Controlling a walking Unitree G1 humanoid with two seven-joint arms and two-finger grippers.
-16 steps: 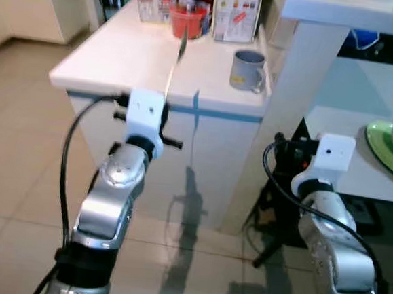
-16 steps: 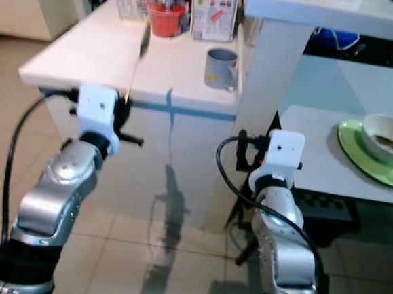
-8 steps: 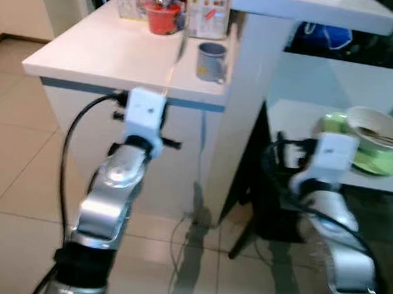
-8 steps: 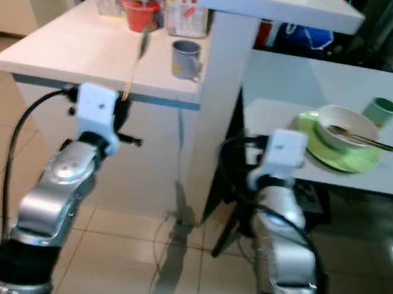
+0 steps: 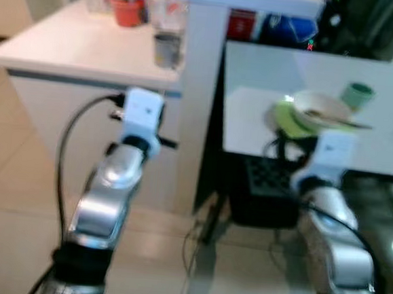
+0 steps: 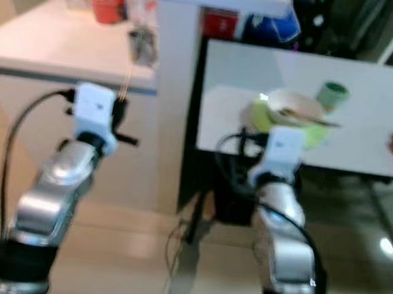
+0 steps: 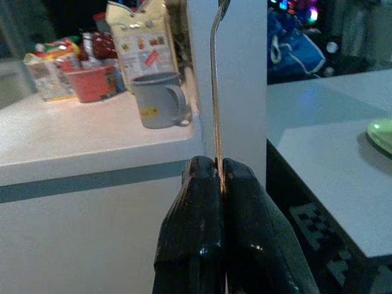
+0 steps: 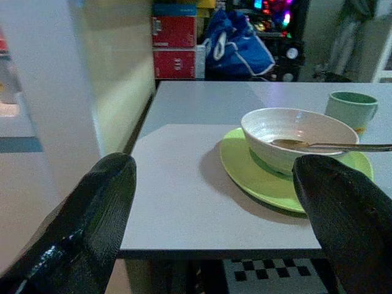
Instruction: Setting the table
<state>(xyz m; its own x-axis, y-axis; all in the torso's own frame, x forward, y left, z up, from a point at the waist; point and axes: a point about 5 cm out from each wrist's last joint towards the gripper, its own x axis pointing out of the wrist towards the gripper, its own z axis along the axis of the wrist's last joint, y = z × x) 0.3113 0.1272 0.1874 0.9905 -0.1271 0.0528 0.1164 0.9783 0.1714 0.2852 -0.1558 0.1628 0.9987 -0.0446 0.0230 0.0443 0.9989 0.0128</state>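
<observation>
Left wrist view: left gripper [image 7: 218, 177] pinches probably a spoon [image 7: 214, 92] upright.

2 silver arms [image 5: 105, 194] reach forward. A grey mug [image 5: 167, 49] and a red cup [image 5: 129, 13] stand on the white counter [image 5: 61, 44]. A white bowl [image 5: 319, 109] sits on a green plate [image 5: 287, 120] on the white table [image 5: 270, 78], near a green cup [image 5: 357, 95].

Head stereo downward; wrist cameras forward

Green plate [image 8: 257, 177], white bowl [image 8: 294, 131]
</observation>
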